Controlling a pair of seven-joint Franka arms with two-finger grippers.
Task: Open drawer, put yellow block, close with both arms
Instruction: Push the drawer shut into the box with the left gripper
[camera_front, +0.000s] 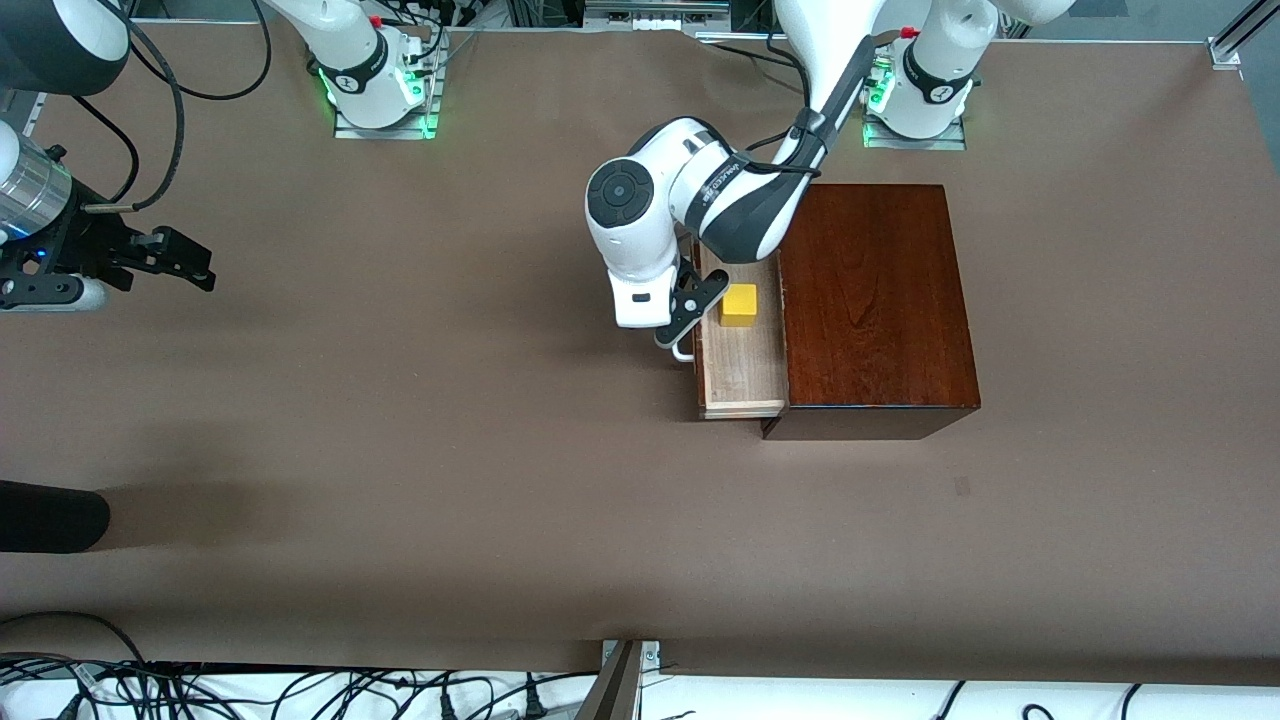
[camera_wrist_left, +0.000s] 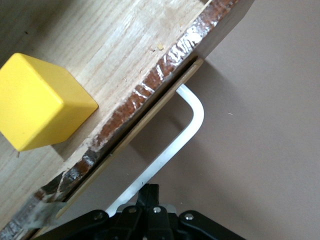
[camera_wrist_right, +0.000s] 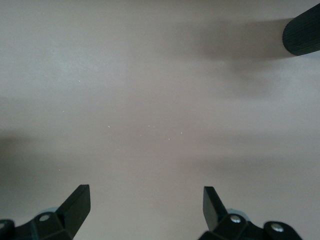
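Pulled out of its glossy mahogany box (camera_front: 875, 300), the pale wooden drawer (camera_front: 745, 365) holds the small yellow block (camera_front: 739, 304), the left end effector (camera_front: 688, 322) pressed together at its white handle (camera_wrist_left: 172, 142), while the right end effector (camera_front: 165, 258) waits spread over the brown surface (camera_front: 420, 420).

My own left forearm covers the end of the drawer (camera_front: 745, 370) farthest from the front camera, and in my left wrist view the yellow block (camera_wrist_left: 42, 102) is cut off at the picture's edge, while my left gripper (camera_wrist_left: 148, 197) shows only the tips of its pressed-together fingers at the white handle (camera_wrist_left: 170, 147). My right gripper (camera_front: 185, 262) waits over bare table at the right arm's end, with most of that arm outside the front view. A dark rounded object (camera_front: 50, 520) nearer the front camera is cropped there too, and I cannot tell what it is.
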